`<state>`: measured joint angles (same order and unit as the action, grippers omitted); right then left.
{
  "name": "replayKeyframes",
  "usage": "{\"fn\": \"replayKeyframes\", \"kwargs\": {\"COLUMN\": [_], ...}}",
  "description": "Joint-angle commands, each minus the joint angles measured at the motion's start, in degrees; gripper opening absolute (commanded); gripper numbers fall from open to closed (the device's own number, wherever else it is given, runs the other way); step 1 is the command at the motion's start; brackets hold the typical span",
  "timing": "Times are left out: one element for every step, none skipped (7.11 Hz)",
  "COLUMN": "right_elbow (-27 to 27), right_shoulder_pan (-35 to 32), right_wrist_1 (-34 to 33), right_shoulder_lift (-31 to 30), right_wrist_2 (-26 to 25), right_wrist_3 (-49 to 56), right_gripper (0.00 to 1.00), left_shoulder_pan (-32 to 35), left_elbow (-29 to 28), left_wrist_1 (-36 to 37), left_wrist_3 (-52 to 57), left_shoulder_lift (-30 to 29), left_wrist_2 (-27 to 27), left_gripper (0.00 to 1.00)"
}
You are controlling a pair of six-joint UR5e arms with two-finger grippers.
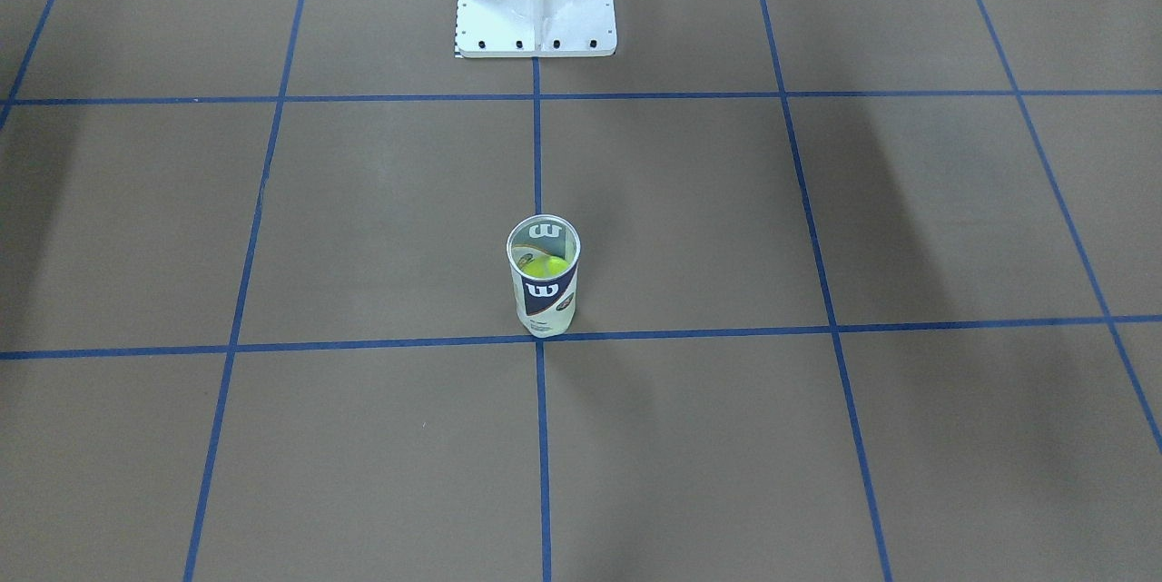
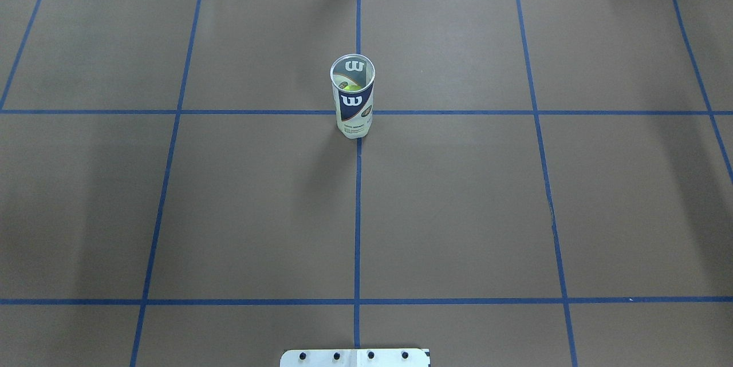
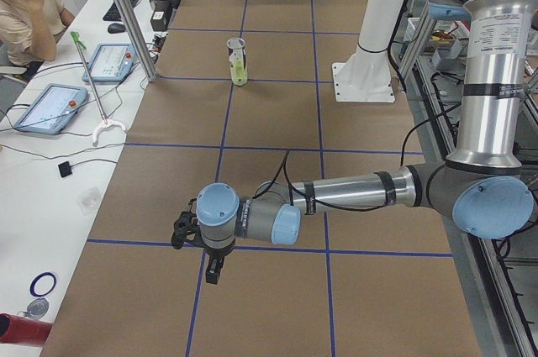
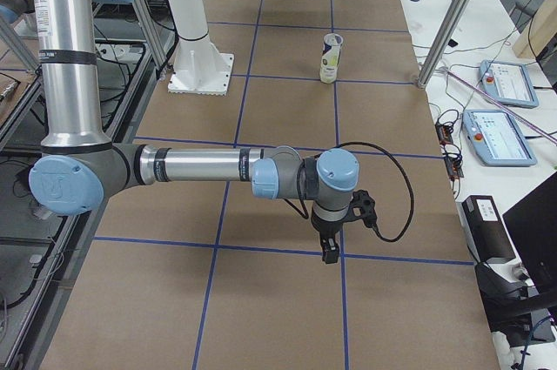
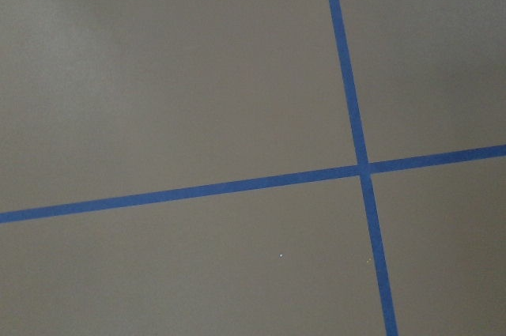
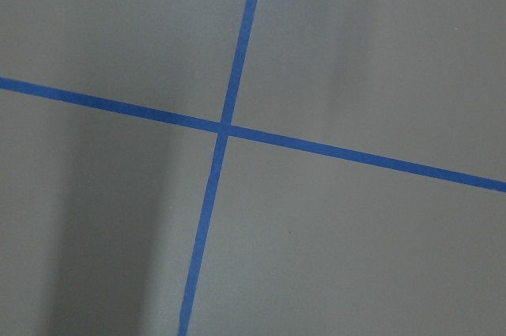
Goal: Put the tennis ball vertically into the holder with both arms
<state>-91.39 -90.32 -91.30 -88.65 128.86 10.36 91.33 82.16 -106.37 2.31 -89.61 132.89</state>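
The holder (image 1: 543,278) stands upright and open-topped on the brown table at a blue tape crossing; it also shows in the overhead view (image 2: 353,98) and both side views (image 3: 237,60) (image 4: 331,57). A yellow-green tennis ball (image 1: 545,267) lies inside it, below the rim. My left gripper (image 3: 214,269) hangs low over the table at its left end, far from the holder; I cannot tell if it is open or shut. My right gripper (image 4: 331,252) hangs low at the right end, also far away; I cannot tell its state. Both wrist views show only bare table and tape lines.
The white pedestal base (image 1: 536,1) stands behind the holder on the robot's side. A person (image 3: 25,4) sits at a side bench with tablets (image 3: 50,107). Metal frame posts (image 3: 126,13) (image 4: 448,22) stand at the table's far edge.
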Motion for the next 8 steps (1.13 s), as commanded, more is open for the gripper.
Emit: {"fn": "replayKeyframes", "kwargs": {"right_elbow": [-0.1, -0.1, -0.1, -0.1, 0.0, 0.0, 0.0, -0.2], "right_shoulder_pan": [0.0, 0.1, 0.1, 0.1, 0.1, 0.1, 0.1, 0.1], "right_wrist_1": [0.1, 0.0, 0.0, 0.0, 0.0, 0.1, 0.1, 0.2], "right_shoulder_lift": [0.0, -0.1, -0.1, -0.1, -0.6, -0.9, -1.1, -2.1], "right_wrist_2": [0.2, 0.1, 0.0, 0.0, 0.1, 0.0, 0.0, 0.0], "right_wrist_3": [0.0, 0.0, 0.0, -0.1, -0.1, -0.1, -0.2, -0.3], "right_gripper": [1.0, 1.0, 1.0, 1.0, 1.0, 1.0, 1.0, 1.0], "left_shoulder_pan": [-0.6, -0.4, 0.1, 0.2, 0.2, 0.1, 0.0, 0.1], "left_elbow": [2.6, 4.7, 4.5, 4.9, 5.3, 5.4, 5.8, 6.1], "left_wrist_1": [5.2, 9.5, 9.6, 9.3, 9.2, 8.9, 7.6, 5.8], "left_wrist_3": [3.5, 5.2, 5.0, 4.8, 5.0, 5.4, 5.4, 5.5], "left_shoulder_lift": [1.2, 1.4, 4.1, 4.8, 5.0, 5.1, 5.1, 5.3], "left_wrist_2": [0.0, -0.4, -0.5, -0.5, -0.5, -0.5, -0.5, -0.4], "left_gripper": [0.99, 0.99, 0.99, 0.99, 0.99, 0.99, 0.99, 0.99]}}
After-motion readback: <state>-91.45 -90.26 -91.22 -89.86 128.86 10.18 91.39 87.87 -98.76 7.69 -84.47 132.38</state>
